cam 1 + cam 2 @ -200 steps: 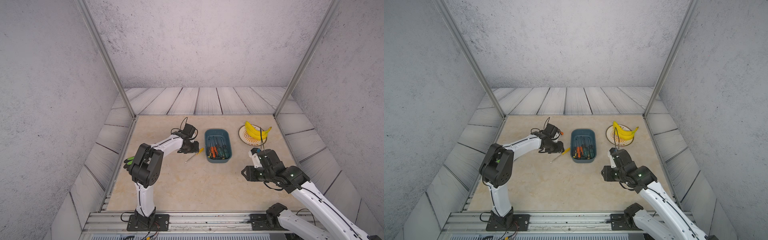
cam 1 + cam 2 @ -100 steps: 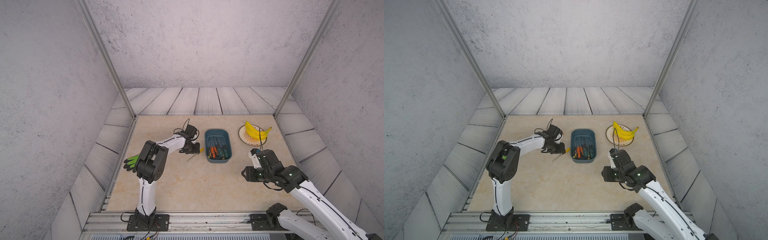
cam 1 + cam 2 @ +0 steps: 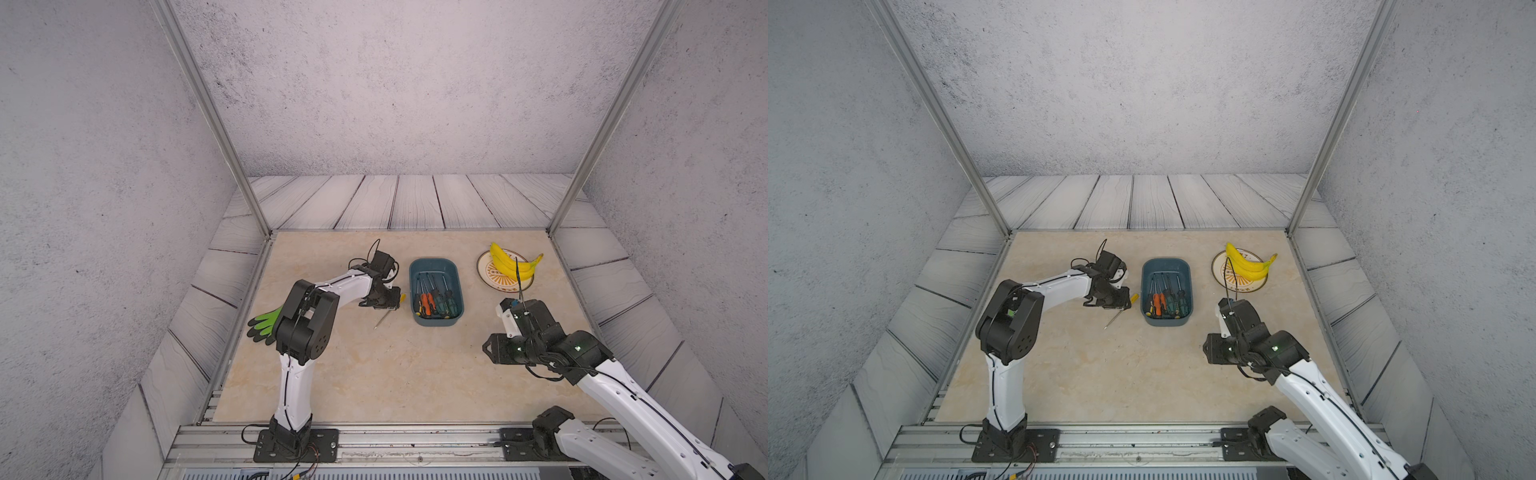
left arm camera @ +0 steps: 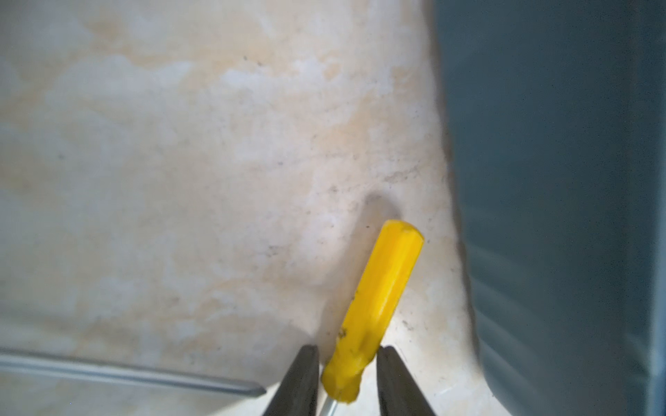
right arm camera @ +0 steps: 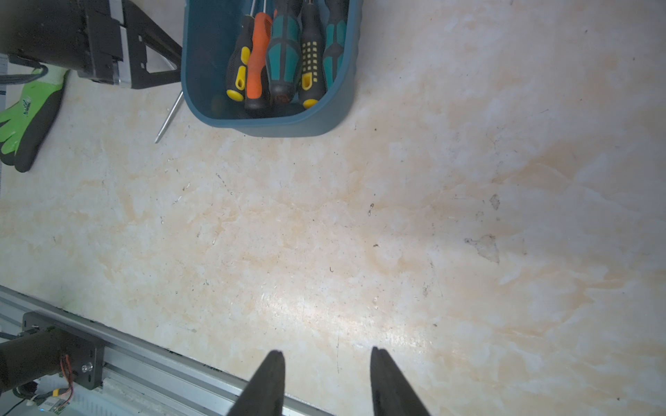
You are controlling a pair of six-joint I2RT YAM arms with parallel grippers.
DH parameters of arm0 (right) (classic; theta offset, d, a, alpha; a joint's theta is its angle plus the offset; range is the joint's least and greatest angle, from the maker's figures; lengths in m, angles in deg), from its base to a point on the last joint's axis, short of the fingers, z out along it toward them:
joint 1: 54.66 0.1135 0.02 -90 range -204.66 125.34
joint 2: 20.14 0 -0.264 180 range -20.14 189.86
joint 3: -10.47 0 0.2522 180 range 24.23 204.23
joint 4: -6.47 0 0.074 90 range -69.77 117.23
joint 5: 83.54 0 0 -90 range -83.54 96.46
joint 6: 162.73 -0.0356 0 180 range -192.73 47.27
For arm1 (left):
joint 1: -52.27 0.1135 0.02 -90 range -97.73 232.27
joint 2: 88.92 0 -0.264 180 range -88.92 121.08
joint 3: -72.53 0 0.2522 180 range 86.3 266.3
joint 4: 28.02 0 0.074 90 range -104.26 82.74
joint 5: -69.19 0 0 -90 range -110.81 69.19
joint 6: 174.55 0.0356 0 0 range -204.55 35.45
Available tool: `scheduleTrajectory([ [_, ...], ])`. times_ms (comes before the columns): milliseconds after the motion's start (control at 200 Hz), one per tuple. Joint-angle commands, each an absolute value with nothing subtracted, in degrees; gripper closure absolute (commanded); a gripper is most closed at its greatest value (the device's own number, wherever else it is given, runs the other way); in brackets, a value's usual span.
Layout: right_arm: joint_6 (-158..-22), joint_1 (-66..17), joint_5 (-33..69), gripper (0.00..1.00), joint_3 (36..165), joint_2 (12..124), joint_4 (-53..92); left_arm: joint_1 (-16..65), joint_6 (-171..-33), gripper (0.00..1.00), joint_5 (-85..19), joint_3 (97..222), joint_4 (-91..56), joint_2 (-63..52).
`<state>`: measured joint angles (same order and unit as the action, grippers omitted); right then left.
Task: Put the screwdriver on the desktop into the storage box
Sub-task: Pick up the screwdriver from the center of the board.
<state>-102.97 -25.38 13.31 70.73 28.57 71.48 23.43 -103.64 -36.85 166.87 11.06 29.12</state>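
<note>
Change: left gripper (image 4: pixel 347 349) has narrowed onto screwdriver (image 4: pixel 382 288) handle, gripping it
Location: on desktop (image 3: pixel 374 374), 9 o'clock of storage box (image 3: pixel 436 321)
Idle: right gripper (image 5: pixel 326 354) parted, empty
Meaning: grasp looks made, lift next

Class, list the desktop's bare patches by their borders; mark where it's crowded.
Largest: near middle of the desktop, bordered by storage box, left arm, right tool and front rail. Smaller: the strip beyond the box; the gap between box and plate. Crowded: beside the box, where the left tool straddles the yellow screwdriver; glove at left edge.
</note>
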Motion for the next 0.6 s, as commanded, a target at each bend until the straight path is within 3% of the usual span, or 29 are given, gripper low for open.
scheduleTrajectory([
  [0,-103.3,-25.6,12.0,0.56,70.4,28.4,71.4,22.5,-101.9,0.68,-34.6,166.9,11.8,30.4],
  [410,-103.3,-25.6,11.6,0.56,70.2,27.7,71.3,19.5,-99.5,0.82,-25.6,165.9,12.6,30.3],
  [595,-103.3,-25.6,11.4,0.56,70.1,27.7,70.9,19.4,-100.0,0.98,-25.9,165.2,12.6,29.1],
])
